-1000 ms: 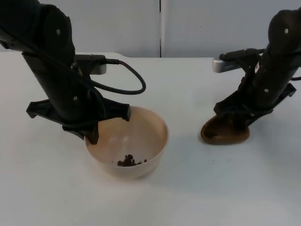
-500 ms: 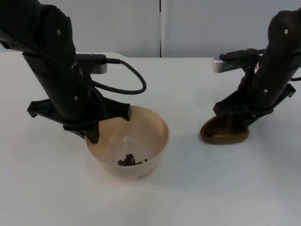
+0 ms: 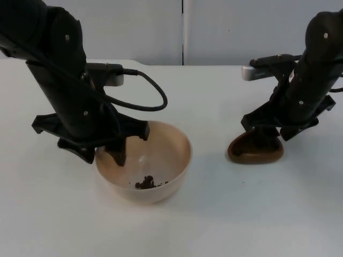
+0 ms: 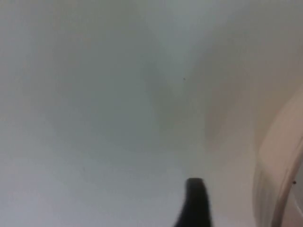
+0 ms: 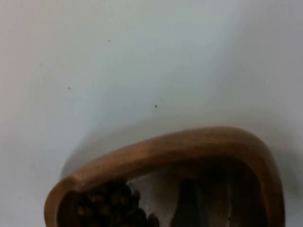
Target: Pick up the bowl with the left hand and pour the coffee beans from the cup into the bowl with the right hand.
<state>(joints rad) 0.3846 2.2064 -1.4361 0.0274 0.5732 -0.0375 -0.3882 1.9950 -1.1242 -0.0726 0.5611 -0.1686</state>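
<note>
A: Where does the round beige plastic bowl sit?

B: It rests on the white desk, toward the left arm's side. A small heap of dark coffee beans lies at its bottom. The left wrist view catches a curved stretch of its pale wall just beside a black fingertip.

A: And the left gripper?

B: It stands at the bowl's near-left rim. One finger reaches down inside the bowl, the other hangs outside the wall, so the rim runs between them. The fingers are parted wider than the rim's thickness; I cannot tell whether either one touches the wall.

A: Where is the cup?

B: What is there is a brown wooden vessel with a rounded, somewhat triangular rim, low and dish-like, standing on the desk well apart from the bowl, on the right arm's side. In the right wrist view its thick wooden rim curves around a dark pile of beans gathered in one end.

A: And the right gripper?

B: It is right over that vessel, at its far edge. One finger goes down inside the rim. Whether the pair is clamped on the wall or loose around it, I cannot tell from these views.

A: Anything behind?

B: The grey partition wall closes off the desk's far edge.
</note>
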